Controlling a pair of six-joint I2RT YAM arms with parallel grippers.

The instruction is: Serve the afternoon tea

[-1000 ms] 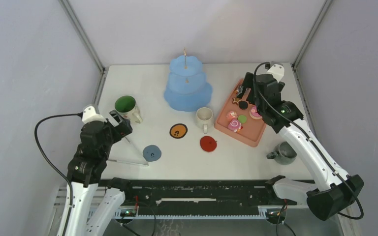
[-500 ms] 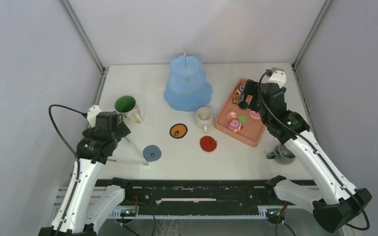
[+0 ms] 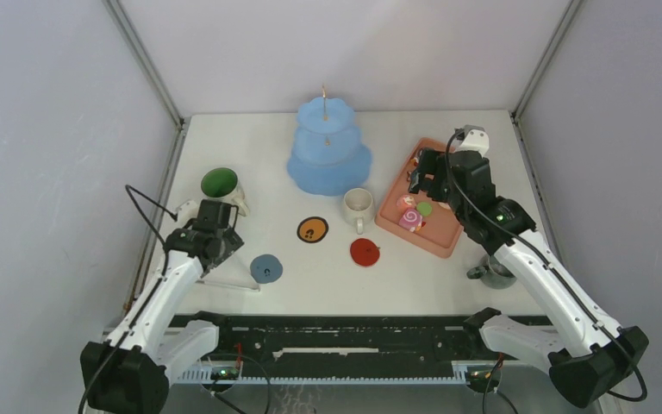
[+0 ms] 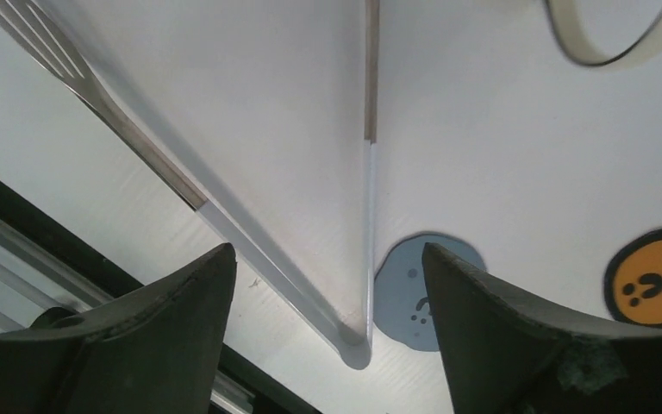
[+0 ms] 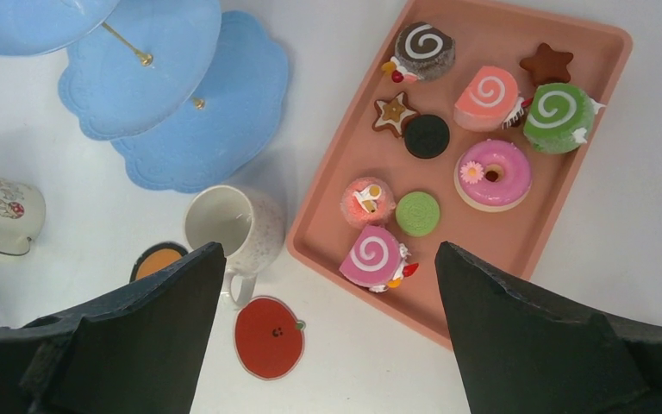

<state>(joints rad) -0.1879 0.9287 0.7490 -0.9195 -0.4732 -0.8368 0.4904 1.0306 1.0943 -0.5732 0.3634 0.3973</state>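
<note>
Hovering open-jawed, the right gripper (image 5: 327, 267) faces the pink swirl roll (image 5: 372, 257) at seven o'clock on the tray (image 5: 461, 237); likely light and squashy, it wants a gentle pinch across its sides.

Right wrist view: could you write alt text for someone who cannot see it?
A salmon-pink tray holds ten small pastries, among them a pink swirl roll, a green round and a pink doughnut. Beside it stand a cream mug and an empty blue three-tier stand; two dark fingers, spread apart, frame the bottom corners.
</note>
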